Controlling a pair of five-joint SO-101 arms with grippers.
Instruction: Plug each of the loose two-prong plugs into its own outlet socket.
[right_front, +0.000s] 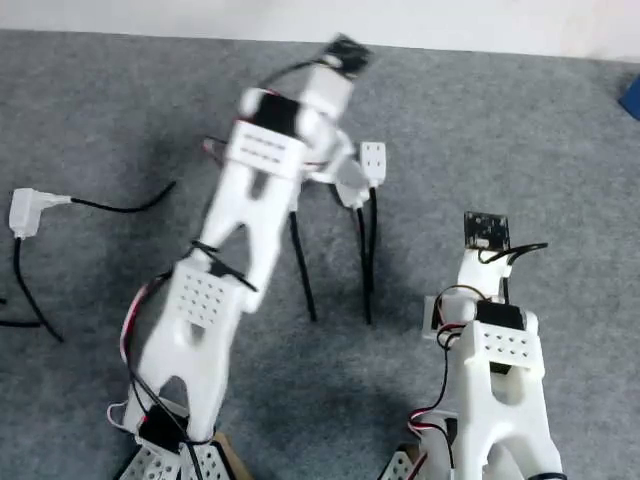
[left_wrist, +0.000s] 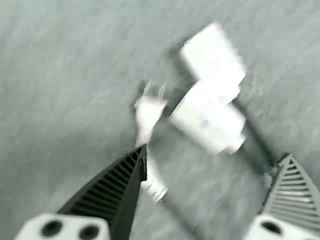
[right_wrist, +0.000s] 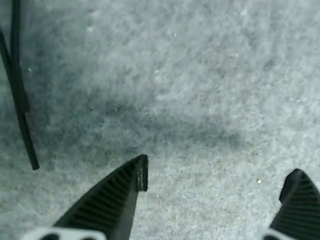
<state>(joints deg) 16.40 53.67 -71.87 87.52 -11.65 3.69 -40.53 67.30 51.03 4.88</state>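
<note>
Tool on left arm, the left tool (left_wrist: 215, 155): hung released, tips spread wide, nothing gripped. Framed between the tips a small white plug (left_wrist: 149, 111), two prongs bare, lying loose on the grey counter (right_wrist: 200, 75) just beside two white outlet blocks (left_wrist: 210, 125); too blurred to tell touching or apart. Sat at the end of the left arm (right_front: 250, 215), stretched out toward mid-counter over the blocks and their black cords (right_front: 366, 265). Right tool (right_wrist: 220, 170): likewise released, tips wide apart, nothing held, hovering above bare counter with cord ends off to one side. Rode on the right arm (right_front: 500, 370), standing to the right of the cords. Farther out, at the counter's far left: second plug (right_front: 24, 212), white, well apart from the blocks, trailing its own black cord (right_front: 120, 207).
</note>
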